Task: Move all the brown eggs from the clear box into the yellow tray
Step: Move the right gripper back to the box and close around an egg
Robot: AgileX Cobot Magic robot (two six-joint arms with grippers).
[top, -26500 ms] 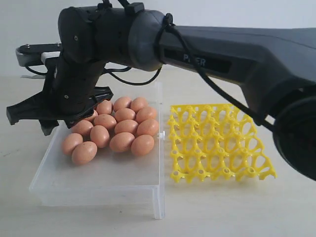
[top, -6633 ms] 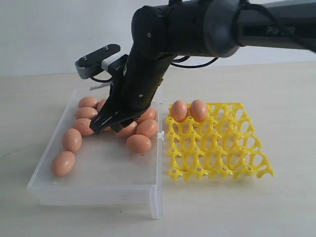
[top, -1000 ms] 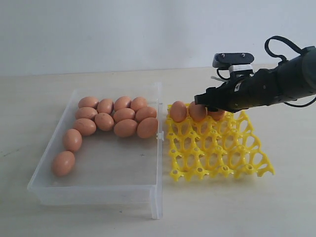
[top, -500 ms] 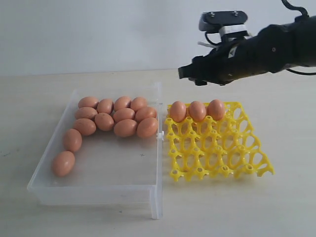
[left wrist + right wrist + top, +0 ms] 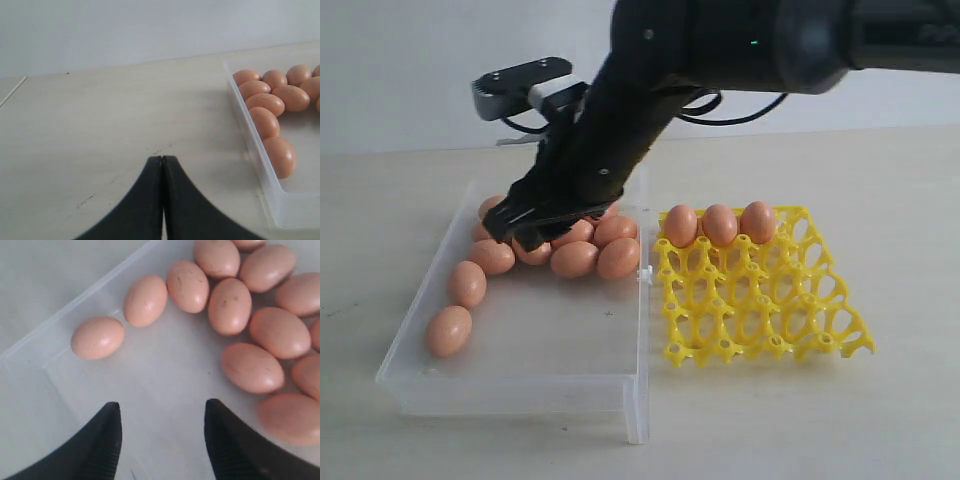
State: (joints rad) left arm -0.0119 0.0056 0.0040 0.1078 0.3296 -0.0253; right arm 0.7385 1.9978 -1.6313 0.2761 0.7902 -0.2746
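Right tool [image 5: 162, 440] spread and empty above clear box [image 5: 520, 385]; three brown eggs [image 5: 719, 224] in yellow tray [image 5: 770, 345].

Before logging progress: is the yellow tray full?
No. The yellow tray holds three brown eggs in its back row; other cups are empty.

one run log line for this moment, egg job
phase: reaching for next egg | right gripper: open, empty, over clear box | left gripper: shut, off to side | yellow tray: three brown eggs
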